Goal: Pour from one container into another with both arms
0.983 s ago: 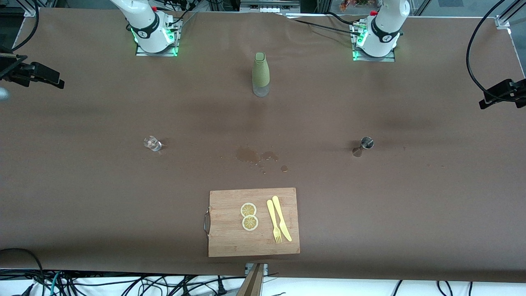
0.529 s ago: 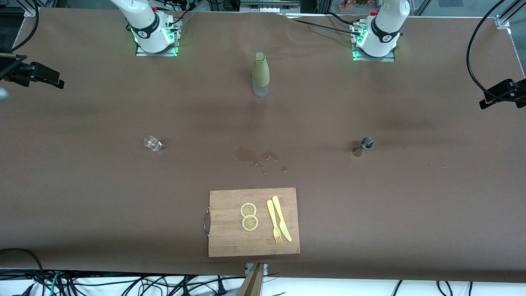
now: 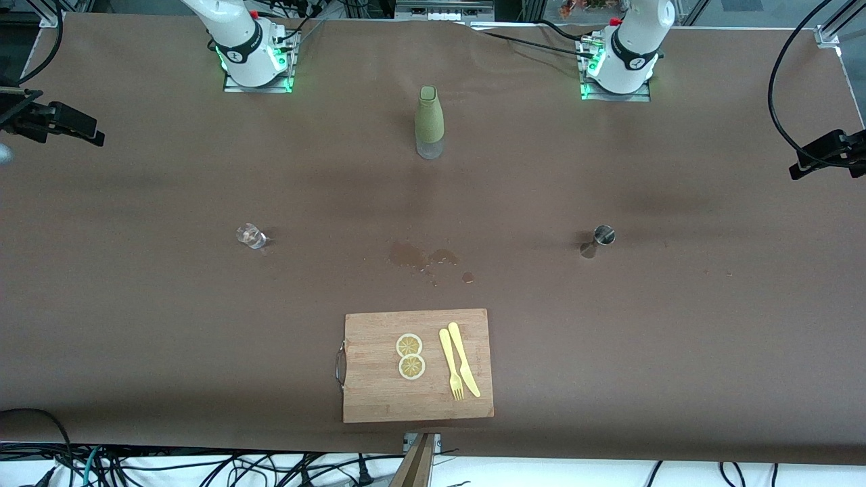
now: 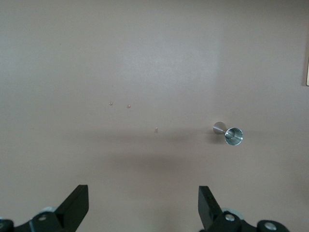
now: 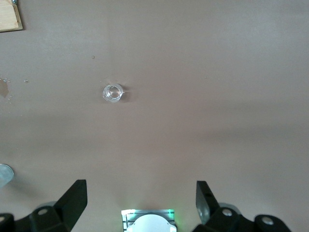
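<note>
The small clear glass (image 3: 251, 236) stands on the brown table (image 3: 135, 304) toward the right arm's end, and the steel jigger (image 3: 603, 235) stands toward the left arm's end, well apart from it. Both look light and easy to tip. The glass is likely slippery and fragile, so it wants a gentle pinch across its wall near mid-height. The jigger looks rigid and smooth, best taken at its narrow waist.

The left claw (image 4: 144, 205) hangs high over the table with the jigger in its view, fingers spread wide and empty. The right claw (image 5: 141, 200) hangs high above the glass's region, likewise spread and empty.

Counted:
- one glass
- one jigger
- one green bottle (image 3: 429, 122)
- one cutting board (image 3: 379, 392)
- two lemon slices (image 3: 410, 356)
- one fork (image 3: 450, 364)
- one knife (image 3: 464, 359)
</note>
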`<state>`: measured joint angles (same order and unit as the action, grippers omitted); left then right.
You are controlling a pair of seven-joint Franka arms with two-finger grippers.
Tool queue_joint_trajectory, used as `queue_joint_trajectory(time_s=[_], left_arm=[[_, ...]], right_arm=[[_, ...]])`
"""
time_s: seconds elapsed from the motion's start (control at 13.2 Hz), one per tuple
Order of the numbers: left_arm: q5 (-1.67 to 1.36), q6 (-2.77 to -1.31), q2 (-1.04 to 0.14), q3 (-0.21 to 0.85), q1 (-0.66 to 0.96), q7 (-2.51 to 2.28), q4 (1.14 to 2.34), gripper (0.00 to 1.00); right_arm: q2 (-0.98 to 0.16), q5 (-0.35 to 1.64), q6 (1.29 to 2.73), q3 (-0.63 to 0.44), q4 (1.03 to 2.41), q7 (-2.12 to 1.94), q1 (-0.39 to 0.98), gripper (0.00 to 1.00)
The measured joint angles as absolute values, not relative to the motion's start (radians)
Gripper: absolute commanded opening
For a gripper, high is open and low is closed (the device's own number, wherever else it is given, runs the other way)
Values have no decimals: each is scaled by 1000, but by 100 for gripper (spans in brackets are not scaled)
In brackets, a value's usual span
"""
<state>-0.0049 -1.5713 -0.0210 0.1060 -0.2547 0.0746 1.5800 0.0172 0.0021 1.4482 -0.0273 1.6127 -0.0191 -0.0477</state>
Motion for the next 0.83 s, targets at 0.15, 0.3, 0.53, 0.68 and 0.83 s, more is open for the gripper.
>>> queue_joint_trajectory(time_s=[0.15, 0.3, 0.53, 0.68, 0.83], left_arm=[[-5, -1571, -21, 106, -255, 75, 1579, 100], [-5, -1571, -21, 106, -255, 75, 1579, 100], [-5, -1571, -21, 107, -255, 75, 1579, 100], [-5, -1568, -23, 109, -254, 75, 1579, 100], [-5, -1560, -25, 111, -253, 100, 1579, 100]], right_arm=[[13, 2, 1449, -27, 1609, -19, -48, 100], [12, 2, 1448, -27, 1606, -19, -48, 100], [11, 2, 1427, -27, 1606, -19, -46, 100], [8, 2, 1416, -34, 1606, -36, -47, 100], [0, 2, 1409, -60, 1606, -125, -48, 100]])
